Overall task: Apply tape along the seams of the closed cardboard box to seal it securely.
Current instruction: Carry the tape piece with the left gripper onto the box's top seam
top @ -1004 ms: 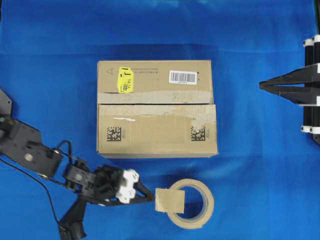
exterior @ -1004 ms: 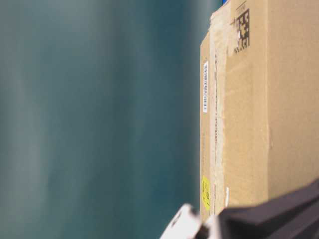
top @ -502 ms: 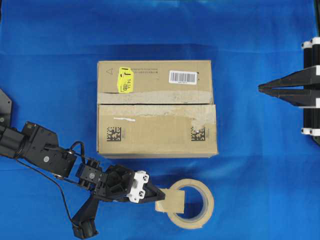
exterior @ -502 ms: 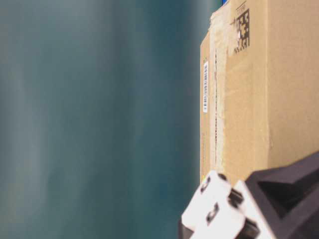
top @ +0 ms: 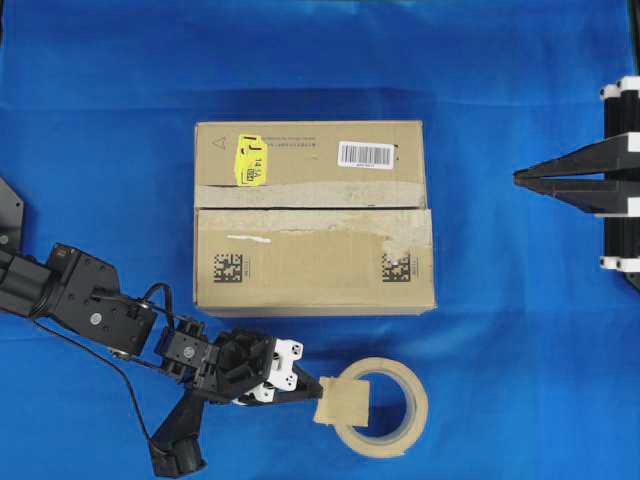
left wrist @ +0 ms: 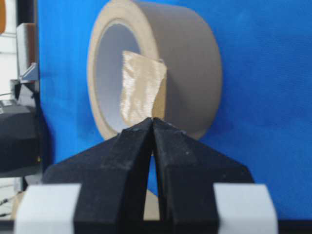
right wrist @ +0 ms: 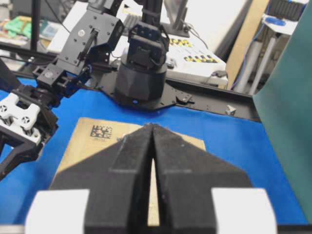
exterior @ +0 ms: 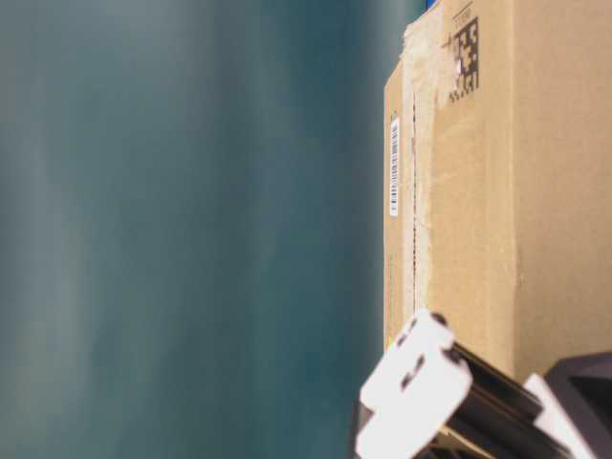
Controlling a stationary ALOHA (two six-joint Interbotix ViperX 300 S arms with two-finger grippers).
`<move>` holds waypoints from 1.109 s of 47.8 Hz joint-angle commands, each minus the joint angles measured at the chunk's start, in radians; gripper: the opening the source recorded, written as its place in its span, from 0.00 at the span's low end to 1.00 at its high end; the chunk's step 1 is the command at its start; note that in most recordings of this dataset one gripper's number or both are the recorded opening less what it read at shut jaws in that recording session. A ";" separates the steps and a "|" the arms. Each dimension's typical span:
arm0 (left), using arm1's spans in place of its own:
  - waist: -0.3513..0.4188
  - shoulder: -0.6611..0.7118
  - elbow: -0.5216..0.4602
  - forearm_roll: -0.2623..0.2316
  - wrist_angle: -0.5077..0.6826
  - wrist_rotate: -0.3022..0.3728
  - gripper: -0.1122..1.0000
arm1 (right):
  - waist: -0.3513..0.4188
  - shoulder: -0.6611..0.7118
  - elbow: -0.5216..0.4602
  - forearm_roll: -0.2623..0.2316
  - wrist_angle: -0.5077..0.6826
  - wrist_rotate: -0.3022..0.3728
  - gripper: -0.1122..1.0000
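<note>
The cardboard box lies closed in the middle of the blue cloth, its seams a dark line across the top edged by pale residue. In front of it, the square tan piece of tape stands off the tape roll. My left gripper is shut on that piece's near edge. In the left wrist view the black fingertips meet at the tape flap's lower edge. My right gripper hovers shut and empty right of the box, pointing at it.
The tape roll lies flat near the front edge of the blue cloth. The left arm's links stretch across the front left. In the table-level view the box fills the right side, with the left wrist's white part before it.
My left gripper moved right to the tape piece and went from open to shut on its edge. The right gripper stayed where it was.
</note>
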 commanded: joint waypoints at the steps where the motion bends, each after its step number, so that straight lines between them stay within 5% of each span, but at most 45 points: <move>1: 0.000 -0.023 -0.017 -0.003 -0.006 -0.005 0.10 | 0.002 0.008 -0.021 0.000 -0.002 0.002 0.10; 25: 0.048 -0.238 -0.020 0.002 0.075 0.025 0.10 | 0.002 0.018 -0.021 0.000 -0.008 -0.003 0.10; 40: 0.213 -0.344 -0.011 0.002 0.107 0.141 0.10 | 0.002 0.046 -0.020 0.000 -0.040 0.005 0.10; 53: 0.327 -0.359 -0.008 0.005 0.138 0.147 0.10 | 0.002 0.087 -0.017 0.003 -0.077 0.006 0.10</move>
